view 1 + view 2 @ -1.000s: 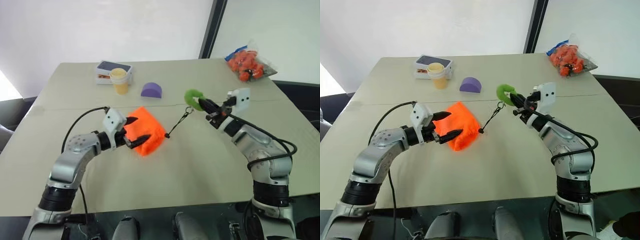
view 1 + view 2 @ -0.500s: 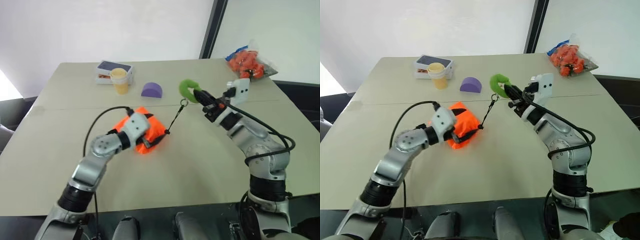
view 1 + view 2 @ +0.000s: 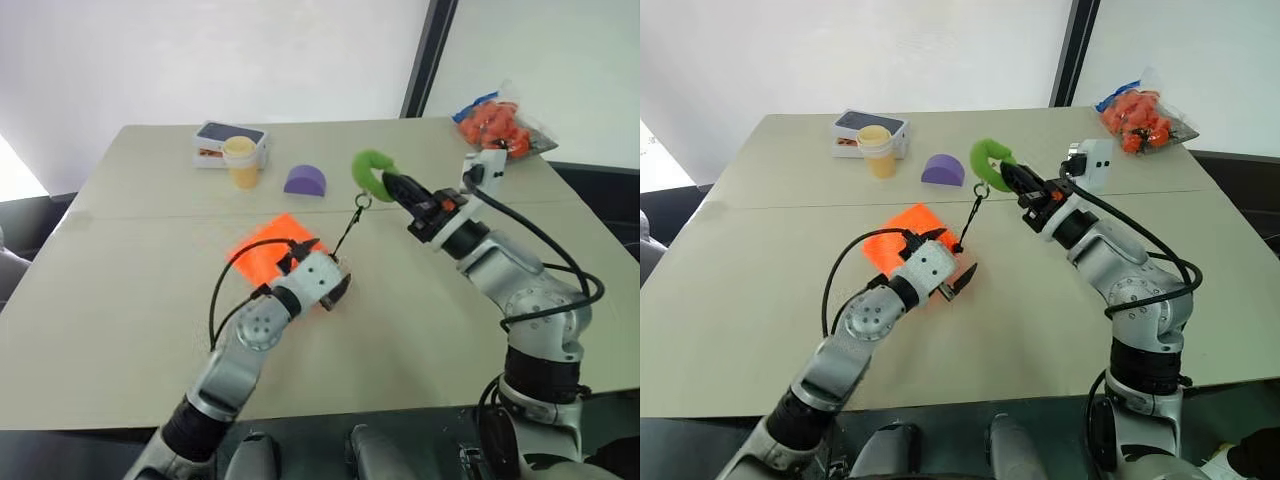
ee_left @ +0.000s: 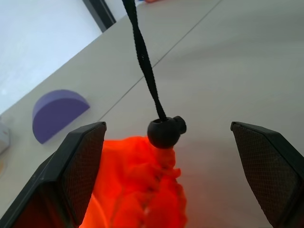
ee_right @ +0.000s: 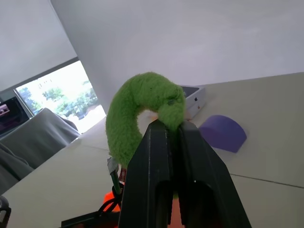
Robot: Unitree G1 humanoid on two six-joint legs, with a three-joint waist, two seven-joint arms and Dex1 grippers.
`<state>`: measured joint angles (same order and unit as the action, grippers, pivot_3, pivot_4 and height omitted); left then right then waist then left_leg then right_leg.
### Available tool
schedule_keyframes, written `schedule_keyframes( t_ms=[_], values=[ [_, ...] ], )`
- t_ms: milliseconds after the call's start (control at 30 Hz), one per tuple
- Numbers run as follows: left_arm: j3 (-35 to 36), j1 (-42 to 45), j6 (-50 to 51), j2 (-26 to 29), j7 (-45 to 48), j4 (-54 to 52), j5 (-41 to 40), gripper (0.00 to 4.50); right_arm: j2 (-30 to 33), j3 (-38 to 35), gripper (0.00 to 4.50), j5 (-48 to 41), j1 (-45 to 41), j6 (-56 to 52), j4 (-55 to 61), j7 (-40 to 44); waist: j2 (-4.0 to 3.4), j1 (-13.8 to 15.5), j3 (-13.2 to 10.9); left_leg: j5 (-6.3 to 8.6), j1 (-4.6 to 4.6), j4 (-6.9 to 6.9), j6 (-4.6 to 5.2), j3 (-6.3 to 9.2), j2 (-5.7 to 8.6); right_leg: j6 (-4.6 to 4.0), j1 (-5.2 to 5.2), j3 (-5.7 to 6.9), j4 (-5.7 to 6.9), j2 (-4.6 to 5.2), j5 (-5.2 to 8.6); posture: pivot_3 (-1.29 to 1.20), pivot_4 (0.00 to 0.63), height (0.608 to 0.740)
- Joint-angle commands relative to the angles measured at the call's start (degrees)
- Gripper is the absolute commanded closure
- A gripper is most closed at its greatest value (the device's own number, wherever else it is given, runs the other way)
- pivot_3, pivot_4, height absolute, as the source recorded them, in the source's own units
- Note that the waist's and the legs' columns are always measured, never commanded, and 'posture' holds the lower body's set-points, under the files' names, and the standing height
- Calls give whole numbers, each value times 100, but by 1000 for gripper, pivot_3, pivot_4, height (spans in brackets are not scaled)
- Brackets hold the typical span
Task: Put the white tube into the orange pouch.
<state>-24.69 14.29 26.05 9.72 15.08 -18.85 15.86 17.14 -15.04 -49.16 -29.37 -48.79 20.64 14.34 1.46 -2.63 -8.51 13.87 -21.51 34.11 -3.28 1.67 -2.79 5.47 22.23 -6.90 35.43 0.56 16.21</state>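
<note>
Head view, table: a pale table (image 3: pixel 120 300) carries everything, with the orange pouch (image 3: pixel 262 255) lying near its middle.
Head view, left gripper: the left gripper (image 3: pixel 946 262) sits low at the pouch's near-right end, jaws spread wide with nothing between them but the gathered pouch mouth.
Head view, cord: a thin black cord (image 3: pixel 350 228) runs taut from the pouch up to a fuzzy green ring (image 3: pixel 368 170).
Head view, right gripper: the right gripper (image 3: pixel 387 183) is held above the table, fingers pinched shut on the green ring.
Head view, far end: a pale yellow cup (image 3: pixel 239 161) stands against a small white box (image 3: pixel 214 142); a purple half-round block (image 3: pixel 304 180) lies just right of them; a clear bag of orange-red pieces (image 3: pixel 494 122) rests at the far right corner.
Left wrist view: both black pads (image 4: pixel 80 161) stand far apart; a round black cord stopper (image 4: pixel 165 131) sits atop the bunched orange fabric between them, touching neither.
Right wrist view: the two fingers (image 5: pixel 156 156) are closed together, nipping the green ring's edge.
White tube: I can't make it out anywhere; possibly inside the pouch, but that cannot be told.
</note>
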Motion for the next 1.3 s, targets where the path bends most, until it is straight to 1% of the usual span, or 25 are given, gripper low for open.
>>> schedule_keyframes(
  t_ms=[33, 133, 267, 400, 533, 700, 1000, 1100, 1167, 1200, 1233, 1300],
  values=[
    [-152, -14, -32, -225, -260, -149, 233, 19, 56, -30, 4500, -227, -97, -41, 243, -47, 0, 2, 0, 0, 0, 0, 0, 0, 0, 0, 0, 0, 0, 0, 0, 0, 150, 723],
    [-295, 21, -74, -272, -379, 17, 498, 19, 101, 41, 4500, -254, -119, -58, 214, -13, -2, -4, 1, 0, 1, 1, 0, 0, 0, -1, -1, 0, 0, 0, 0, 0, 150, 723],
    [-315, 54, -101, -357, -708, 199, 843, 19, 146, 122, 4500, -249, -155, -34, 143, 40, -2, -3, 1, 0, 1, 1, 0, 0, 1, -2, 0, 0, -1, 0, 0, 0, 150, 723],
    [-315, 68, -86, -424, -809, 334, 986, 19, 171, 180, 4500, -236, -186, 9, 87, 95, -3, 2, 2, 0, -1, -1, 0, 0, 1, -1, 1, 0, -2, 0, 1, 0, 150, 723],
    [-191, 74, -177, -546, -911, 427, 934, 19, 174, 224, 4500, -214, -187, 31, 67, 129, -3, 4, 2, 0, -2, -1, 0, 0, 1, 0, 0, 0, -3, 0, 1, 0, 150, 723],
    [-211, 54, -357, -623, -857, 441, 835, 19, 187, 289, 4500, -177, -143, 50, 96, 166, -3, 2, 2, 0, -1, -1, 0, 0, 1, -1, 1, 0, -3, 0, 0, 0, 150, 723],
    [-75, -1, -342, -726, -808, 471, 698, 19, 185, 351, 4500, -127, -116, 78, 99, 211, -3, 2, 2, 0, -1, -1, 0, 0, 1, -1, 1, 0, -4, 0, 0, 0, 150, 723],
    [-67, 6, -286, -732, -767, 503, 681, 823, 180, 352, 4500, -110, -112, 85, 104, 221, -3, 2, 2, 0, -2, -1, 0, 0, 1, -1, 1, 0, -5, 0, 1, 0, 150, 723],
    [-69, 13, -284, -735, -743, 527, 672, 1855, 185, 360, 4500, -96, -115, 95, 101, 226, -3, 3, 2, 0, -2, -1, 0, 0, 1, -1, 0, 0, -6, 0, 1, 0, 150, 723],
    [-68, 16, -287, -735, -735, 534, 668, 2446, 185, 363, 4500, -92, -116, 98, 100, 226, -3, 3, 2, 0, -2, -1, 0, 0, 1, -1, 0, 0, -6, 0, 1, 0, 150, 723],
    [-72, 21, -282, -733, -719, 543, 665, 2924, 185, 363, 4500, -91, -118, 99, 103, 225, -3, 2, 2, 0, -2, -1, 0, 0, 1, -1, 0, 0, -6, 0, 1, 0, 150, 723],
    [-74, 26, -284, -729, -704, 554, 664, 4098, 186, 361, 4500, -88, -120, 101, 110, 221, -3, 2, 2, 0, -1, -2, 0, 0, 1, -1, 1, 0, -6, 0, 1, 0, 150, 723]
  ],
)
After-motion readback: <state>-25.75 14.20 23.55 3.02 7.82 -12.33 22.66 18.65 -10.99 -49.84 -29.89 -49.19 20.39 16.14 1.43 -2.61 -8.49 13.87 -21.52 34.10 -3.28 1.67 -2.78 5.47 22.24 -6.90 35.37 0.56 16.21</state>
